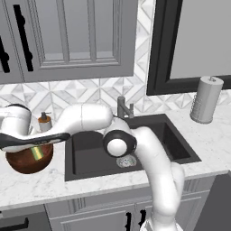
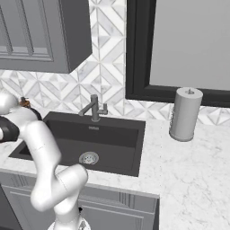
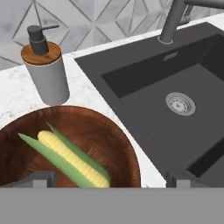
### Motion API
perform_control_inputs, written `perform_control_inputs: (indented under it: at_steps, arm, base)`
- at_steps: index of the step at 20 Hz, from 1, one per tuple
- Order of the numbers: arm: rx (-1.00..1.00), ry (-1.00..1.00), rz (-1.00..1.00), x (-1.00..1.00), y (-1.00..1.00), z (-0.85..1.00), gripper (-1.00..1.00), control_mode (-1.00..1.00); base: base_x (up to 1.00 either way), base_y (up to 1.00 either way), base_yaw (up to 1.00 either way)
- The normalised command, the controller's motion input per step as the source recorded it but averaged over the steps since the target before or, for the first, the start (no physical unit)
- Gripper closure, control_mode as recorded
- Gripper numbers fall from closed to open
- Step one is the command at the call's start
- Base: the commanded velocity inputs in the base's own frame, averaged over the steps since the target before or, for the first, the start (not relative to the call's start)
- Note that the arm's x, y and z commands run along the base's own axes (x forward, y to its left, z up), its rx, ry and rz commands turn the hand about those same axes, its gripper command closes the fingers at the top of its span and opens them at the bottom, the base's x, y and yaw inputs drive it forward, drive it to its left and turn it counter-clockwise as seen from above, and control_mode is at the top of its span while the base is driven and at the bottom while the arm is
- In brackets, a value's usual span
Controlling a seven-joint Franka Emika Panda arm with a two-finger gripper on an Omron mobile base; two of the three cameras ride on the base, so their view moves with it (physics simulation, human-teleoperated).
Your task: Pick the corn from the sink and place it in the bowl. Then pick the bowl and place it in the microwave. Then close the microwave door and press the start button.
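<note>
My jaws stand wide open and empty, poised just above the corn [image 3: 72, 159], which lies inside the bowl [image 3: 118, 148] on the counter [image 3: 13, 94]. A soap dispenser [image 3: 46, 74] stands at 11 o'clock; the sink [image 3: 175, 74] lies at 2 o'clock.

Corn [image 3: 72, 159] in bowl [image 3: 118, 135] beside sink [image 3: 144, 78]

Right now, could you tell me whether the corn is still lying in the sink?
No, the corn lies inside the bowl on the counter, and the sink beside it holds nothing but its drain.
</note>
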Motion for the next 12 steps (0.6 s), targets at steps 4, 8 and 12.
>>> perform_control_inputs:
  at_steps: [4, 8, 12]
  arm:
    - [0.28, 0.08, 0.01, -0.06, -0.82, 0.05, -1.00, -1.00]
    - [0.27, 0.11, 0.04, -0.05, -0.83, 0.00, -1.00, -1.00]
    - [0.27, 0.17, 0.07, -0.01, -0.66, 0.05, -1.00, -1.00]
  base:
    - [0.00, 0.00, 0.00]
    - [0.00, 0.00, 0.00]
    - [0.00, 0.00, 0.00]
